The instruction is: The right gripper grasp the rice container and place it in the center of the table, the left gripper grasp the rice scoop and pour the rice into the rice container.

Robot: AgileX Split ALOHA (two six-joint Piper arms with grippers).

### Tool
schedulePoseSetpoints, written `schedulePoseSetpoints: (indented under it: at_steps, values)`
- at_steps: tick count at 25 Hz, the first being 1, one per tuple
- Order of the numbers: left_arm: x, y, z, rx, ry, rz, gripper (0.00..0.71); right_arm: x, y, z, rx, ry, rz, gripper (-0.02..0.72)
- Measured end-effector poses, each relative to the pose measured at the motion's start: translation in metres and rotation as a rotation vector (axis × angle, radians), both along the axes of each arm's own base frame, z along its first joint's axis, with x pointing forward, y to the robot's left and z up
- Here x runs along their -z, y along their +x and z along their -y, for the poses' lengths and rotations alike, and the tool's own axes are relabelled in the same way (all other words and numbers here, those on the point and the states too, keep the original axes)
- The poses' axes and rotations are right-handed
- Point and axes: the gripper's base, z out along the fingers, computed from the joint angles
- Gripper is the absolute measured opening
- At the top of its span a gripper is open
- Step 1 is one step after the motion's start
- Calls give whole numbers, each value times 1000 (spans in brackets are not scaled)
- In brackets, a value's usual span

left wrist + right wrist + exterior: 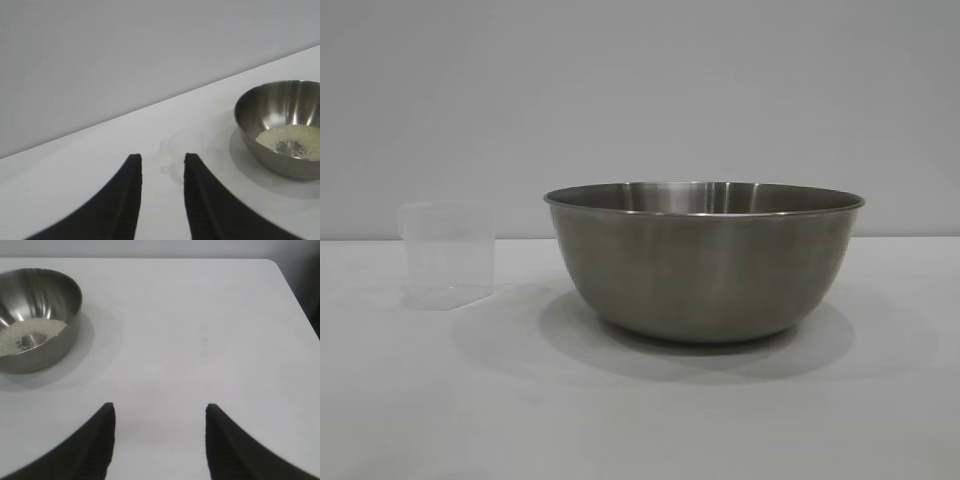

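Rice container (704, 262) upright mid-surface, rice (292, 141) already inside. Rice scoop (447, 254) upright beside it, apart, looks empty. Left gripper (162, 162) fingers parted, clear of scoop. Right gripper (160, 412) fingers spread wide, empty, toward surface edge.

Upright scoop (448, 254) beside bowl (704, 260)
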Motion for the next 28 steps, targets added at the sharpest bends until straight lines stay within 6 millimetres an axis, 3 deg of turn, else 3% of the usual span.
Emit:
schedulePoseSetpoints:
  at_steps: [4,10,18,28]
  values:
    - [-2,-12,-2,-3,20,-140,181,0,0,0,0,0,0,390]
    - [13,-29,-4,0,35,-392,181,0,0,0,0,0,0,390]
    - [25,-54,-15,-77,18,-324,181,0,0,0,0,0,0,390]
    - [33,-51,-19,-146,-29,-327,181,0,0,0,-1,2,-2,390]
